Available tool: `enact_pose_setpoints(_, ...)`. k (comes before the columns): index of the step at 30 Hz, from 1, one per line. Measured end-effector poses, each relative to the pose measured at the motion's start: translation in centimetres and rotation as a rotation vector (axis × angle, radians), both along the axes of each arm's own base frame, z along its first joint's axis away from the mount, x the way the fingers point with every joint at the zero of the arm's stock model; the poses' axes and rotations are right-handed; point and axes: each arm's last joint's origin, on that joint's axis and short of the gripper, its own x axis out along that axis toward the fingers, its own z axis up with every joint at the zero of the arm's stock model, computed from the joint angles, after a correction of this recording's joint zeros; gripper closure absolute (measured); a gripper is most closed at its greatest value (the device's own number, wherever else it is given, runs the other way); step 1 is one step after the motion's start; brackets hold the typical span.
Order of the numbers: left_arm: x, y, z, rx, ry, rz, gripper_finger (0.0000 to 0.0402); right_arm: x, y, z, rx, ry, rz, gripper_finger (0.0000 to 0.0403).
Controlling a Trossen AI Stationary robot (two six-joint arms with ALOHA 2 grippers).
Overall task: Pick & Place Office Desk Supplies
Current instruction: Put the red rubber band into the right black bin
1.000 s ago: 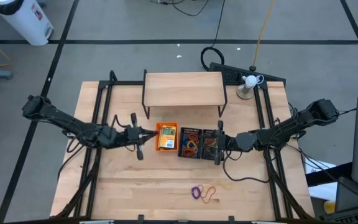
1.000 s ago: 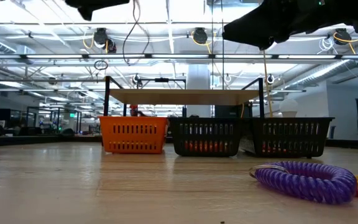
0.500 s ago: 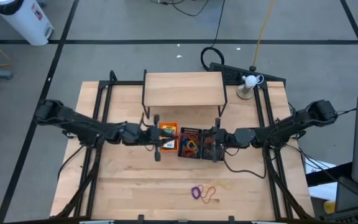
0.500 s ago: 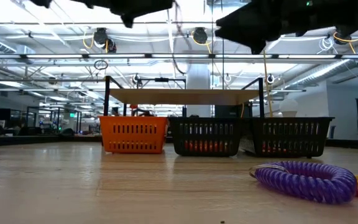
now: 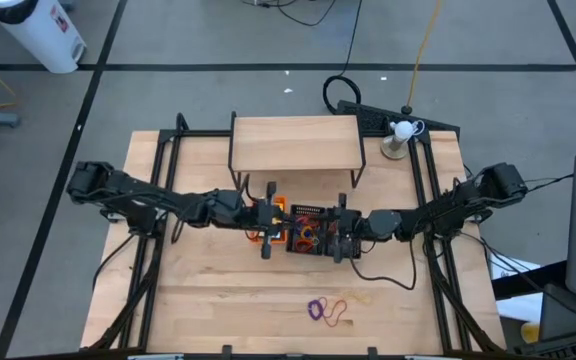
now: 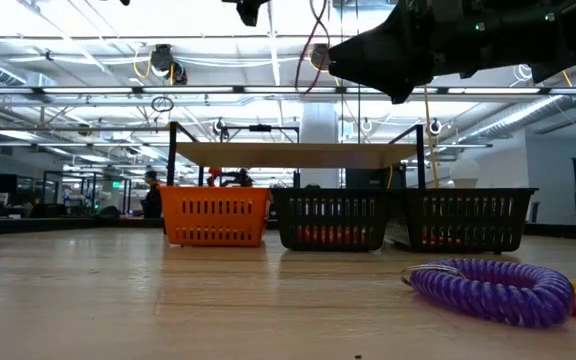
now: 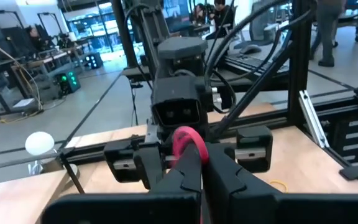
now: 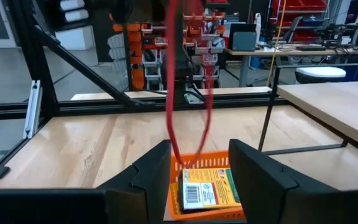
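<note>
Nearest on the tabletop (image 6: 168, 300), the purple loop (image 6: 493, 290) lies loose, well apart from the trays and not yet sorted. Further back, the left gripper (image 7: 197, 163) is clenched on the red rubber band (image 7: 188, 144), which dangles over the middle black mesh tray, next to the orange tray (image 6: 215, 217) and the crayon box (image 8: 207, 186) inside it. If let go here, the band would likely join the bands in the middle black mesh tray (image 6: 333, 220) rather than the crayons. It might also cling to a finger. The right gripper (image 8: 201, 152), released and empty, hovers close opposite, so a collision is possible. The box shows a barcode label; its print is too small to read.
</note>
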Motion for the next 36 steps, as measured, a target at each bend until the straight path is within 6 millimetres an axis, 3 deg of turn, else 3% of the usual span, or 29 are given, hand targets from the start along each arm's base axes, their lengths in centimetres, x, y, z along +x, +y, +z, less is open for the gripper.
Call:
enact_pose_setpoints(16, 0.27, 0.16, -0.39, -0.005, 0.008, 0.01, 0.0401, 0.13, 0.04, -0.01, 0.019, -0.023, 0.002, 0.0256)
enact_pose_setpoints(20, 0.27, 0.15, -0.35, -0.006, 0.003, 0.009, 0.0401, 0.13, 0.03, -0.01, 0.028, -0.024, 0.0, 0.0287)
enact_pose_setpoints(27, 0.27, 0.15, -0.36, -0.007, 0.004, 0.01, 0.0401, 0.13, 0.03, -0.02, -0.011, -0.019, 0.001, 0.0393)
enact_pose_setpoints(36, 0.27, 0.15, -0.37, 0.019, 0.003, 0.009, 0.0381, 0.1, 0.04, -0.11, -0.035, -0.008, -0.025, 0.04)
